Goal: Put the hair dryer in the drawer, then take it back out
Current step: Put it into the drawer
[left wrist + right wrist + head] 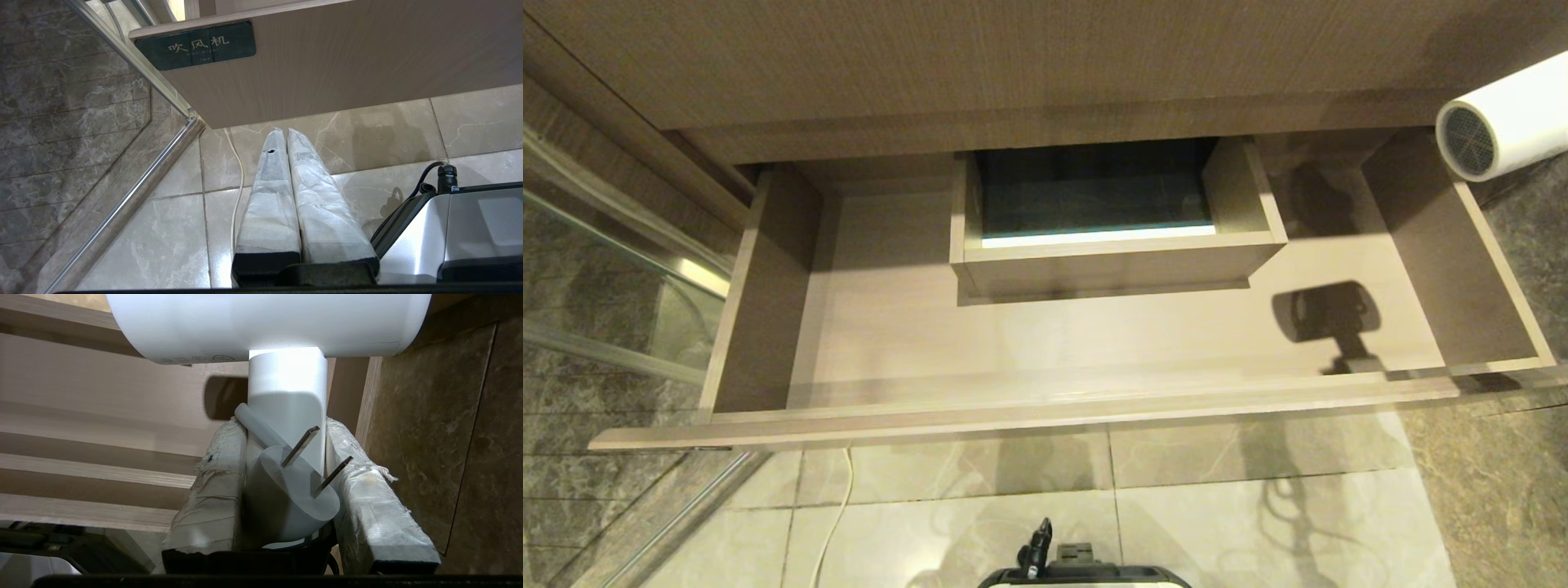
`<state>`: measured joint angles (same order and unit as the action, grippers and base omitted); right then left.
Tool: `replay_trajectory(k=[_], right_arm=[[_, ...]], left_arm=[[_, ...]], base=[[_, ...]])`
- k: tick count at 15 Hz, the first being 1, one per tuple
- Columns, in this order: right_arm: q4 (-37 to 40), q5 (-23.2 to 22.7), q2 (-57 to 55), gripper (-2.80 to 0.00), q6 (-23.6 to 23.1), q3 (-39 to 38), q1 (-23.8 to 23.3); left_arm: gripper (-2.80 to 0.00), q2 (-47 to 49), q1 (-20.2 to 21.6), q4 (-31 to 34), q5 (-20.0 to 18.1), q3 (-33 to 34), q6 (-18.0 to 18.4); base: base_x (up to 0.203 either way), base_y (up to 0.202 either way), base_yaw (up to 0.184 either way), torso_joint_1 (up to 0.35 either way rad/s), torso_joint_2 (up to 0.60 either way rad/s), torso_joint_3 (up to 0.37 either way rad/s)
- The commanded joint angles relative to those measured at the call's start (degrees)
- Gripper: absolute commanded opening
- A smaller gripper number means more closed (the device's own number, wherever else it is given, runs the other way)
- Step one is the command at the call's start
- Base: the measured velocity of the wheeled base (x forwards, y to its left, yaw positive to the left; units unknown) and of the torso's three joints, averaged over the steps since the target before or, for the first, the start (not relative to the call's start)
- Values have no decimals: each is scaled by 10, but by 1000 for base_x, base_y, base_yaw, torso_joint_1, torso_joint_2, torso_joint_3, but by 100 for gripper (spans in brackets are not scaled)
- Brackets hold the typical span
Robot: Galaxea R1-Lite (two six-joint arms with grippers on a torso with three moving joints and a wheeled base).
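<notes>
The white hair dryer (1503, 114) hangs in the air over the far right corner of the open drawer (1013, 416), with its grey mesh grille turned toward me. Its shadow falls on the right part of the drawer floor. In the right wrist view my right gripper (286, 424) is shut on the hair dryer's handle (286, 384), below the barrel. The white plug (290, 486) with two metal prongs sits between the fingers. The right gripper itself is outside the head view. My left gripper (286, 131) is shut and empty, low beneath the drawer front (347, 61).
A boxed cutout (1111, 253) stands at the drawer's back middle. A dark label (196, 45) marks the front panel. A glass door with a metal rail (621, 245) lies to the left, dark marble (1527, 245) to the right. A white cord (837, 506) runs across the floor tiles.
</notes>
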<state>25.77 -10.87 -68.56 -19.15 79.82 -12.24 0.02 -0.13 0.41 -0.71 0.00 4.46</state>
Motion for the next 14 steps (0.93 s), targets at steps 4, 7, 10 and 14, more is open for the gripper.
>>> replay_trajectory(k=[4,7,10,14], right_arm=[[26,-5,-143,-280,-3,58,19],[11,-9,-210,-280,-29,90,21],[-20,-10,-277,-280,-59,120,21],[-56,-16,-355,-280,-151,155,18]], left_arm=[[-280,0,0,0,0,1,0],[-280,0,0,0,0,1,0],[-280,0,0,0,0,1,0],[-280,0,0,0,0,1,0]], base=[[0,0,0,15,10,39],[0,0,0,8,5,40],[0,0,0,5,2,21],[0,0,0,0,0,0]])
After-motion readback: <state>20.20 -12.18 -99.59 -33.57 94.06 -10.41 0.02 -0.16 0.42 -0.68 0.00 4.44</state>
